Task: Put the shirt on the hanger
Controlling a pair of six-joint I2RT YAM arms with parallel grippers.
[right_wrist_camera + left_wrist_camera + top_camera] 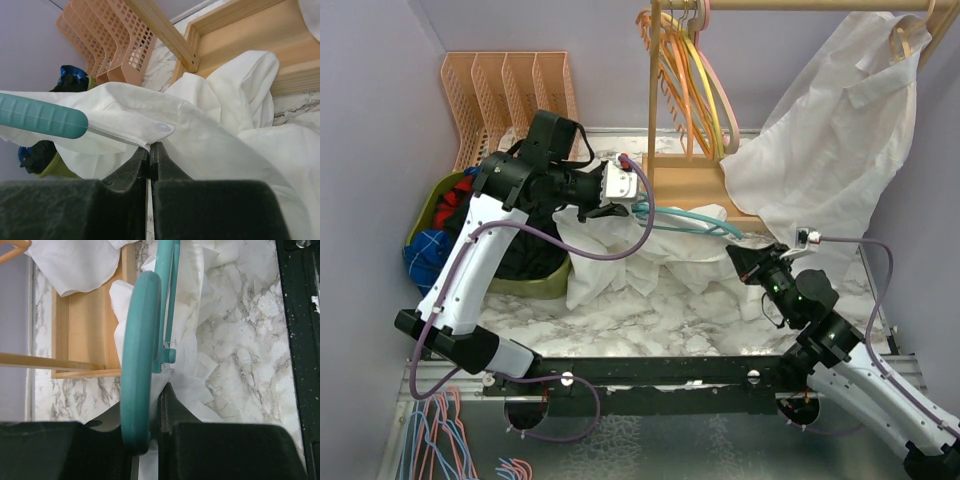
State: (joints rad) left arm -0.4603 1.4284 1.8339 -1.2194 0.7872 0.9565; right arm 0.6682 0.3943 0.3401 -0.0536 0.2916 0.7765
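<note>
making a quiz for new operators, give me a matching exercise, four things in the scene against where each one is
1 teal hanger
2 crumpled white shirt
3 second white shirt
4 orange file rack

a back left corner
b pinched by the right fingers
c hanging from the wooden rail
d held in the left fingers

Pairs: 1-d, 2-b, 3-c, 4-a

Bright, even, diffuse light; shadows are faint. The overhead view is sharp throughout. Between the left jaws the slim teal plastic hanger (142, 360) sits close to the lens and slightly out of focus; the black fingers (225, 450) are dark, nearly featureless. Just beyond the right jaws the thin white collared shirt (210, 135) glows bright, its folds readable.
</note>
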